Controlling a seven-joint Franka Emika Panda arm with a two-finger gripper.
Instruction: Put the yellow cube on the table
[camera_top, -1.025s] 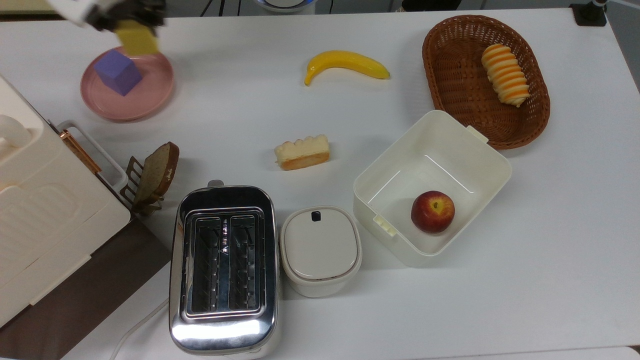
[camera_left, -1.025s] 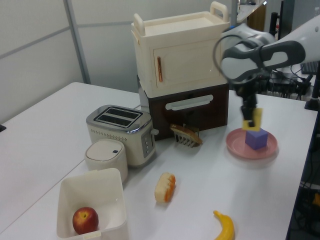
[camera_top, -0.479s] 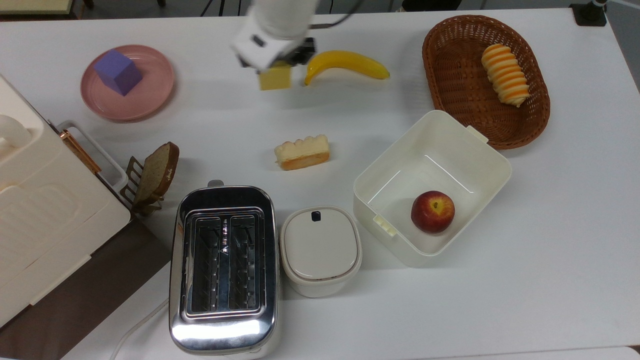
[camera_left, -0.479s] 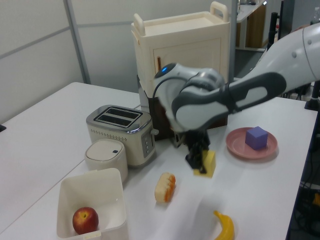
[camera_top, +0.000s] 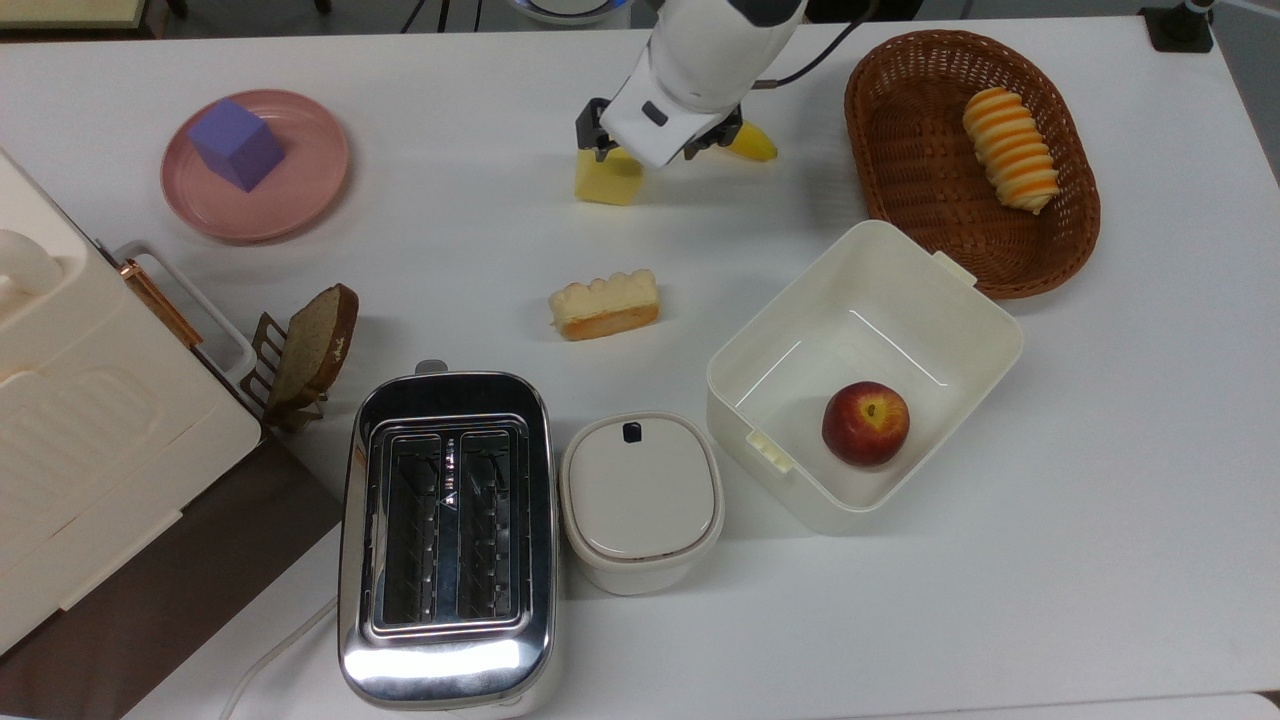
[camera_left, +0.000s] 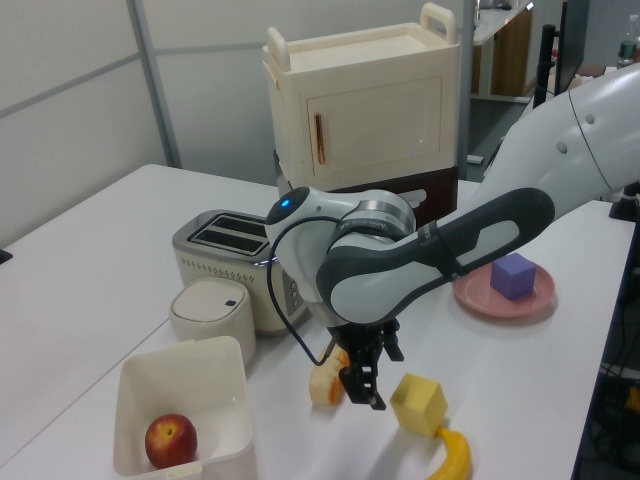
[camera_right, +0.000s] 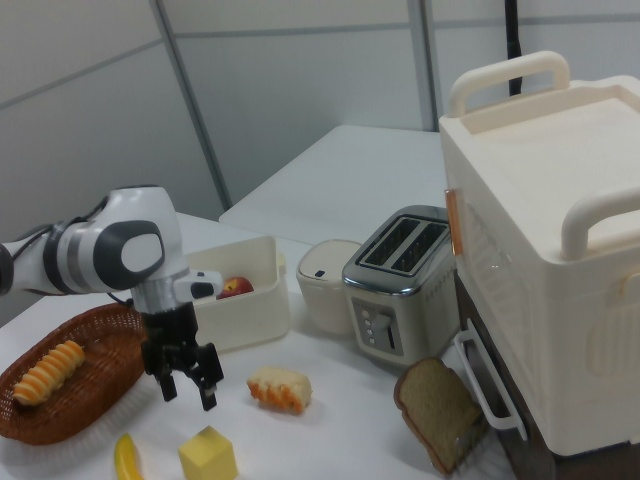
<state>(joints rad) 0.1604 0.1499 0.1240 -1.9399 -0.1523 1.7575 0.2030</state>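
Yellow cube (camera_left: 419, 402) sits on the bench (camera_top: 1100, 500), beside the banana (camera_left: 452, 456). Jaws wide open, holding nothing. Only pulling clear looks left.

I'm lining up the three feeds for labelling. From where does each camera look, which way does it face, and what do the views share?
Top view: overhead, looking straight down on the table; the arm enters from the top edge, gripper above the banana, beside the yellow cube.
Left view: raised at the box end, facing the cabinet; the arm reaches in from the left view's right.
Right view: raised beside the cabinet, facing the toaster; the arm enters from the right view's left.
All three share the open gripper, cube, toaster and cake slice.
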